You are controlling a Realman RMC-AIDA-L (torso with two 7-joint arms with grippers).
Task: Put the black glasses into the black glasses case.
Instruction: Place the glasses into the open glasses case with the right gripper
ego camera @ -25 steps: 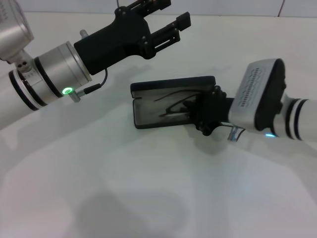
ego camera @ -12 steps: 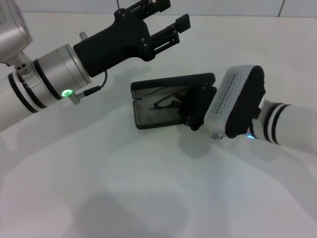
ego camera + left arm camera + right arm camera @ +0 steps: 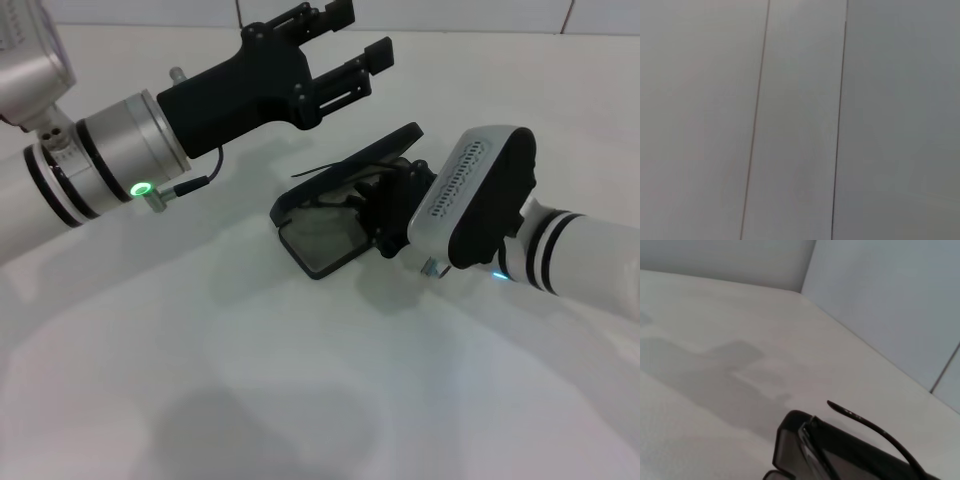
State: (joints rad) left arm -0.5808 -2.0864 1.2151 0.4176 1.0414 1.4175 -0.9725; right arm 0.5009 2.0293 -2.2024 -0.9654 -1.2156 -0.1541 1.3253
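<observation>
Two arms frame the matte black oblong hinged glasses case [image 3: 340, 215], which sits mid white worktop [image 3: 300, 380], open, its long axis slanting from near-left to far-right, lid half raised. Thin black wire-framed glasses [image 3: 335, 190] lie inside; one slender temple arm [image 3: 875, 432] juts out over the rim. Right tool [image 3: 385, 210] is at the case's right end; it is gripping something. Left tool [image 3: 345, 45] hovers beyond, fingers spread, holding nothing.

Right gripper [image 3: 385, 215]: fingers visible left of wrist housing at frame centre. Black glasses [image 3: 335, 195]: mostly concealed inside black glasses case [image 3: 325, 240]; case cut off at right wrist view's lower edge.
</observation>
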